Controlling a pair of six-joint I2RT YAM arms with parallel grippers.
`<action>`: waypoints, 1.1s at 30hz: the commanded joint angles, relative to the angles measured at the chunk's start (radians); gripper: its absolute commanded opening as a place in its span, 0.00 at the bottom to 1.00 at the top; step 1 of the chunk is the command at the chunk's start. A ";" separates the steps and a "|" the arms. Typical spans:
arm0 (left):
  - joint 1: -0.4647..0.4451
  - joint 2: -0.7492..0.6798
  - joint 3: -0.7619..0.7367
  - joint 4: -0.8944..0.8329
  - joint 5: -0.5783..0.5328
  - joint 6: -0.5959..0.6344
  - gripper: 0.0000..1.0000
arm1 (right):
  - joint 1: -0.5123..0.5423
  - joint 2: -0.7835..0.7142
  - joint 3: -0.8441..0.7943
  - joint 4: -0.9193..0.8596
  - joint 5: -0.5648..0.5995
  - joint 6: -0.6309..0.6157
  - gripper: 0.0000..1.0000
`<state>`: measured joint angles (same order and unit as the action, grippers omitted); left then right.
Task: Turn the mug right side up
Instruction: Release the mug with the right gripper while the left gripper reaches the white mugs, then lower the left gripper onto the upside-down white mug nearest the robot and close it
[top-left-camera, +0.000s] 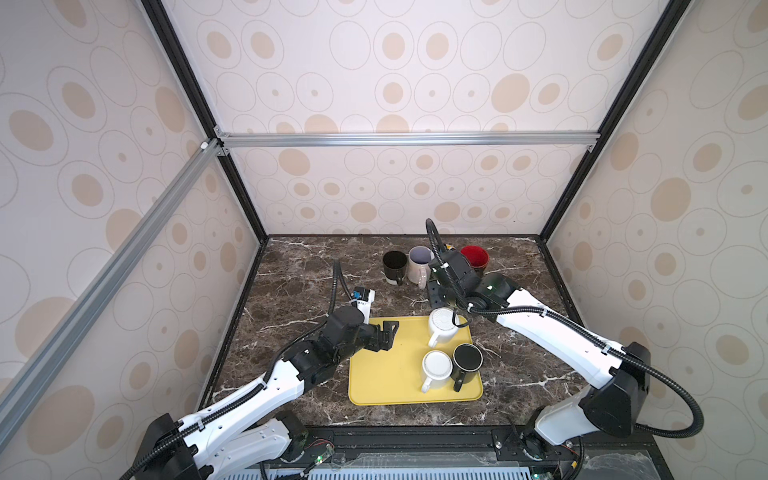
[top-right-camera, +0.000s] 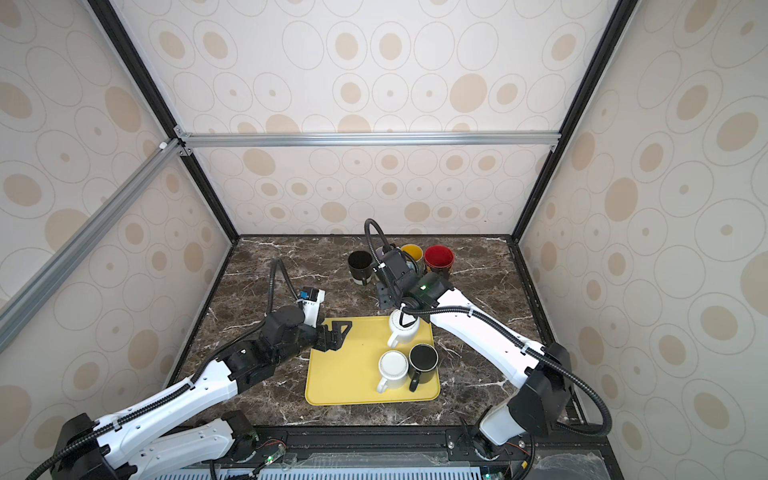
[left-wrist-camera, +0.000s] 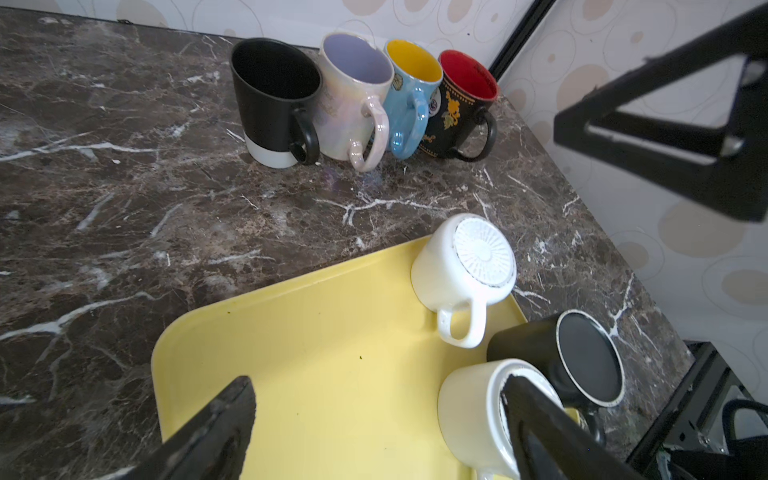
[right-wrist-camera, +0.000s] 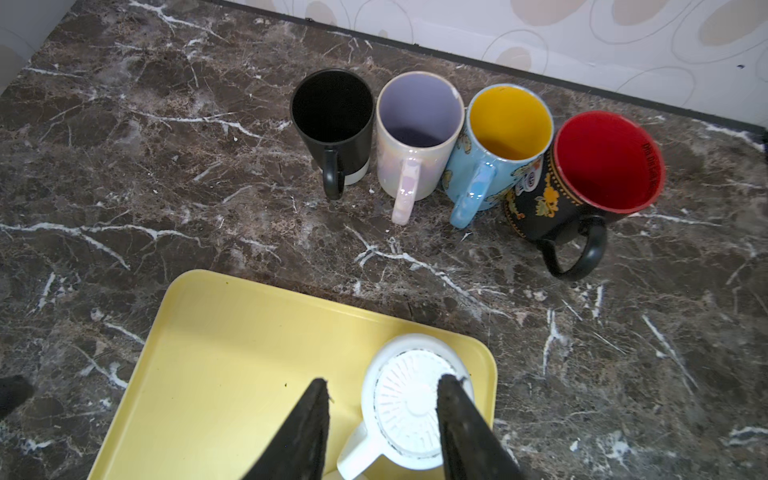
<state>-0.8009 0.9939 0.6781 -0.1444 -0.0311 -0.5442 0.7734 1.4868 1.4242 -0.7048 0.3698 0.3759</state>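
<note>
**A:** Why does the right hand (top-left-camera: 439, 296) hang where it does?

**B:** It's over the far right corner of the tray (top-left-camera: 386, 374). Its fingers are partly apart and hold nothing. In its wrist view they straddle the ribbed base of the white mug (top-left-camera: 442, 326), but I'd say it's moving away.

**A:** Where's that mug?

**B:** It's upside down in the tray's far right corner, handle toward the near side. Two more sit upside down nearer: a second white mug (top-left-camera: 437, 368), and a black mug (top-left-camera: 467, 358) right beside it on the right.

**A:** And the left hand (top-left-camera: 388, 336)?

**B:** Spread wide and empty, over the tray's far left corner. My guess is it's on its way to grasp the nearer white mug.

**A:** Anything inside the containers?

**B:** The far row stands upright: black-and-white mug (right-wrist-camera: 332, 120), lilac-lined mug (right-wrist-camera: 419, 124), yellow-lined mug (right-wrist-camera: 503, 137) and red-lined mug (right-wrist-camera: 598, 174). All look empty. The upside-down mugs hide their insides.
</note>
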 joint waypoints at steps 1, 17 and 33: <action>-0.083 0.002 0.015 -0.067 -0.026 0.038 0.92 | 0.001 -0.036 -0.038 -0.047 0.058 -0.011 0.45; -0.396 0.206 0.064 -0.116 -0.085 0.010 0.80 | -0.046 -0.125 -0.141 -0.058 0.030 0.047 0.44; -0.453 0.444 0.168 -0.064 -0.143 0.036 0.77 | -0.063 -0.207 -0.220 -0.049 0.024 0.070 0.43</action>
<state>-1.2430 1.4166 0.7967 -0.2218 -0.1436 -0.5236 0.7166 1.3037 1.2221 -0.7425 0.3931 0.4297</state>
